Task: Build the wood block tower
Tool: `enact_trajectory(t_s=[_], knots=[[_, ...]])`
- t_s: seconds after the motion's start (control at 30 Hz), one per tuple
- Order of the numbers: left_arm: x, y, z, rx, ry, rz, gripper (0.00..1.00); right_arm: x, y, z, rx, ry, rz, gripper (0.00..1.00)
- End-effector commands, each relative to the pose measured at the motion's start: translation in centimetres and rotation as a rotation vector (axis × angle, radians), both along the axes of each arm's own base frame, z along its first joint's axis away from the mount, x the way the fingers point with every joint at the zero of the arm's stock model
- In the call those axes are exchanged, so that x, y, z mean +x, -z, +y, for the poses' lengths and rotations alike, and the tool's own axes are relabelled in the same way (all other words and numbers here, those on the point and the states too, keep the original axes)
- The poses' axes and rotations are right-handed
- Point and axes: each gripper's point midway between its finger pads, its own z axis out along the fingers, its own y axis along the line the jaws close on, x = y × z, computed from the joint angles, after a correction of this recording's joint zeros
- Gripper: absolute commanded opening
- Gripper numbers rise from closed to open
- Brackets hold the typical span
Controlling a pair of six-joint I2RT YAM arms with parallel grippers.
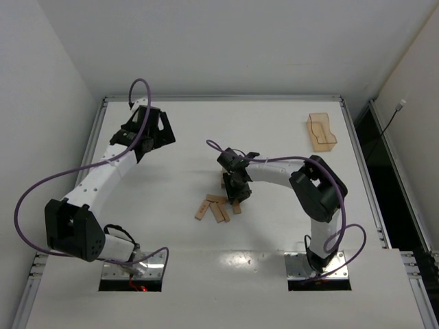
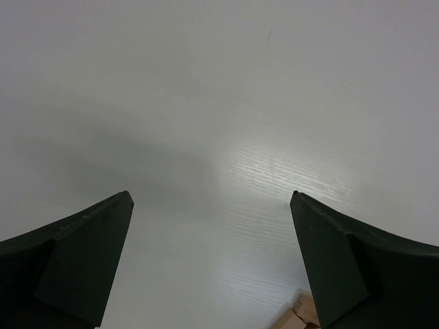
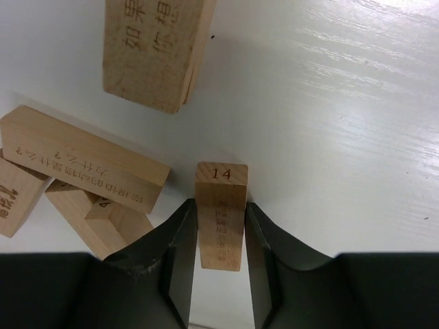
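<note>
My right gripper is shut on a wood block marked 14, one finger pressed against each long side. The block lies flat on the white table. Several more wood blocks lie loose to its left: a long one, a pair beneath it, and another farther off. From above, the right gripper is at the right end of that scatter of blocks. My left gripper hangs far to the left, open and empty. A stack of wood blocks is in view.
A translucent orange-tan tray stands near the table's far right edge. A corner of wood shows at the bottom of the left wrist view. The right arm's elbow rises to the right of the blocks.
</note>
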Motion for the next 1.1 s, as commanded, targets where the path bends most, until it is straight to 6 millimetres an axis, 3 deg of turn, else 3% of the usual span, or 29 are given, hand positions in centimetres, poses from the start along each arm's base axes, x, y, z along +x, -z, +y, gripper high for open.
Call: enact_trajectory(t_s=[0.0,0.1,0.17,0.23,0.33,0.4,0.6,0.7,0.9,1.07], knots=[[0.4,-0.9,0.2,-0.035,-0.013,-0.050,1.00,0.8,0.0,0.2,-0.002,0.034,-0.014,0.27],[0.8,-0.5,-0.1,-0.038,-0.005,-0.034,1.00,0.7,0.0,0.3,0.004,0.032,-0.008,0.27],[0.8,-0.5,-0.1,-0.046,-0.012,-0.036,1.00,0.9,0.0,0.5,0.012,0.032,-0.016,0.10],[0.8,-0.2,-0.3,-0.059,-0.011,-0.034,1.00,1.1,-0.5,0.5,0.015,0.034,-0.032,0.00],[0.8,0.2,-0.3,-0.058,-0.011,-0.033,1.00,2.7,-3.4,1.1,0.047,0.023,-0.115,0.00],[1.0,0.2,-0.4,-0.058,-0.011,-0.030,1.00,3.4,-6.4,1.7,0.091,0.015,-0.168,0.00],[1.2,0.7,-0.6,-0.059,-0.005,-0.011,1.00,5.1,-11.9,3.4,0.183,0.027,-0.259,0.00],[1.7,0.0,-0.7,-0.063,-0.004,-0.025,1.00,6.0,-12.0,3.9,0.193,0.042,-0.256,0.00],[2.1,0.8,-0.8,-0.057,-0.005,-0.004,1.00,7.2,-9.0,5.2,0.172,0.078,-0.184,0.00],[2.6,0.6,-0.9,-0.057,-0.005,-0.003,1.00,8.7,-8.5,5.1,0.149,0.099,-0.203,0.00]])
